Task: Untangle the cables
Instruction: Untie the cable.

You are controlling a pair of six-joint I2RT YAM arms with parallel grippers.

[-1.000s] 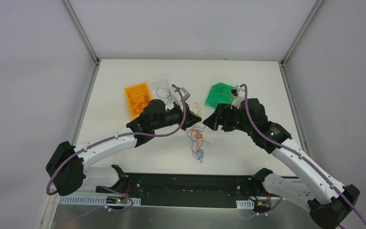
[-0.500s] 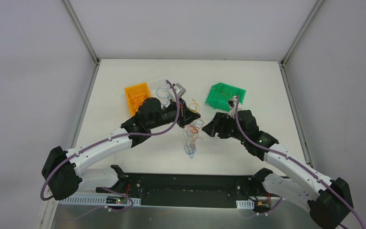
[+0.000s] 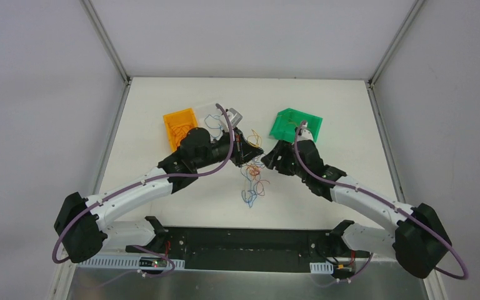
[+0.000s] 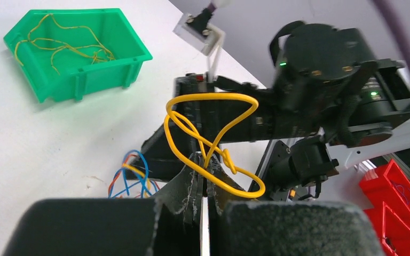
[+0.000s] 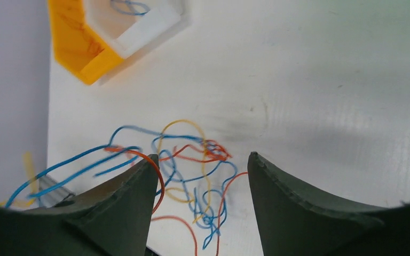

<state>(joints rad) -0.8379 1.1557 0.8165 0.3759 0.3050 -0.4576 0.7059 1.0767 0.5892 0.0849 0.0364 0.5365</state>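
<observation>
The cables (image 3: pixel 252 182) are strung along a 6-to-12 o'clock axis over the tabletop (image 3: pixel 350 119), loose tail nearest. At the far end, a yellow strand (image 4: pixel 213 96) is pinched by the shut left fingers (image 4: pixel 203 173). The right fingers (image 3: pixel 269 160), spread fairly wide and empty, are set at 3 o'clock of the clump, judged nearer to the free loops.
</observation>
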